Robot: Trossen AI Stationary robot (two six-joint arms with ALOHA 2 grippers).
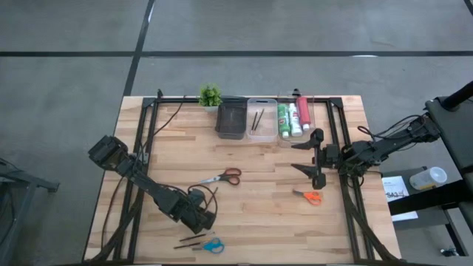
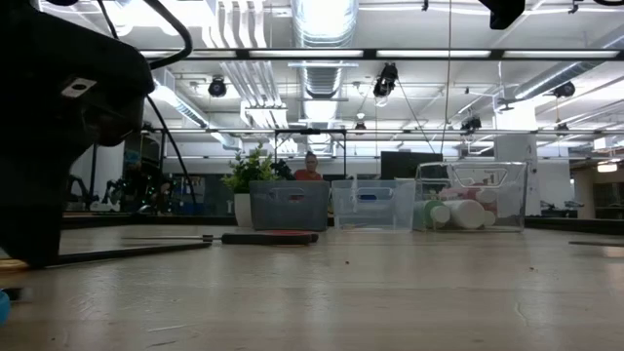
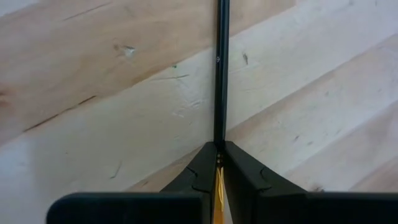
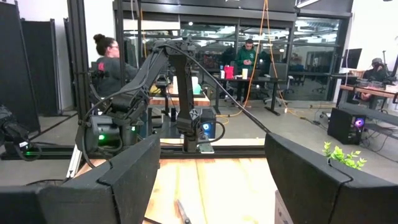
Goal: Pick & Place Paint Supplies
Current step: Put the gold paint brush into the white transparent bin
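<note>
Top-down camera first. The left gripper (image 1: 210, 220) is down at about 7 o'clock on the wooden table (image 1: 259, 214), with its fingers pinched narrow. Just beside it, toward the near edge, lie two thin dark brushes (image 1: 191, 239) and the blue-handled scissors (image 1: 213, 246). The red-handled scissors (image 1: 222, 177) sit near the middle of the table, and the orange-handled scissors (image 1: 310, 196) are out at about 4 o'clock. The right gripper (image 1: 318, 157) is over the 3 o'clock side, spread wide and holding nothing. Along the far edge at 12 o'clock there's a row: a small green potted plant (image 1: 211, 95), a dark bin (image 1: 231, 120), a clear bin with two brushes (image 1: 261, 120) in it, and a clear bin of paint tubes (image 1: 293, 118) in green, white and pinkish red.

Table-height camera: the left arm (image 2: 58, 117) is a big dark mass on one side. The same row of bins stands across the back, with the grey bin (image 2: 290, 205) beside the plant and the tubes (image 2: 458, 213) lying in the clear bin on the other end. A person shows far back in the room.

Left wrist camera: the fingers (image 3: 199, 171) are closed tight on a thin dark brush handle (image 3: 221, 74), which runs straight out over the wood.

Right wrist camera: the fingers (image 4: 137, 168) stand far apart and empty, looking across the table to the left arm, with a few people in the room behind.
</note>
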